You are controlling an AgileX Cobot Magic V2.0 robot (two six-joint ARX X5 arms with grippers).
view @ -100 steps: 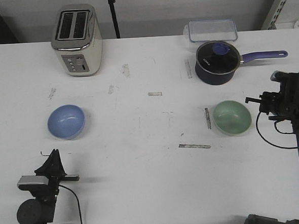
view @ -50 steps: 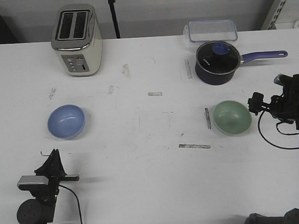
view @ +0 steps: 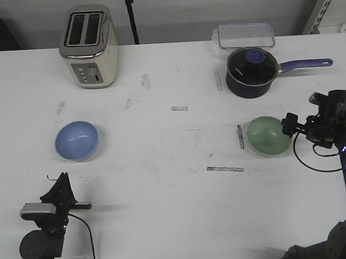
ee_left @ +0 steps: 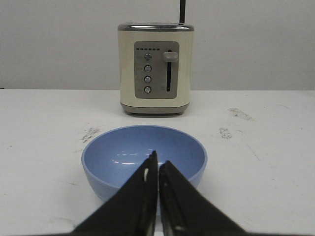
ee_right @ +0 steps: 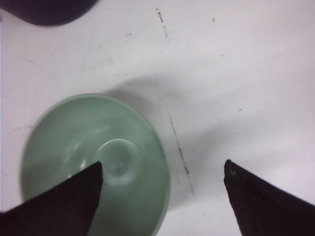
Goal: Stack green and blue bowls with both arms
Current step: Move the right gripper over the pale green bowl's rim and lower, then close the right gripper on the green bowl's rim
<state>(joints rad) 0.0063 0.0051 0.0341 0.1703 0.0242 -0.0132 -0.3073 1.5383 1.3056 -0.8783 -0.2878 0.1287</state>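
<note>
Green bowl (view: 268, 136) sits upright on the table (view: 166, 212), just in front of the pan (view: 250, 72), toward the robot's side. Blue bowl (view: 77, 140) is well apart from it, far to the pan's left, in front of the toaster (view: 88, 46) and on the robot's side of it. Both bowls empty, rims up, not stacked.

R gripper (view: 291, 126) is at the green bowl's right edge, in front of the pan's handle end. In the R wrist view the fingers (ee_right: 59, 206) are spread wide; one dark tip overlaps the bowl's (ee_right: 93, 157) inside, the other hangs over bare table beside the rim. Nothing clamped between them; can't tell whether a tip touches the bowl. Rim lies between the two tips.

L gripper (ee_left: 157, 169) is far from the pan, at the near left of the table, on the robot's side of the blue bowl. L wrist view: fingers pressed together, only a thin seam between them, gripping nothing. Tips point at the blue bowl (ee_left: 144, 160) and overlap its near wall in the picture; contact can't be judged. Toaster (ee_left: 155, 69) stands behind the bowl, control panel facing the camera.

Clear lidded box (view: 245, 34) lies just behind the pan at the table's far edge. Pan has a glass lid and a purple handle pointing right. Table top white, w/ scuffs and bits of tape between bowls.
</note>
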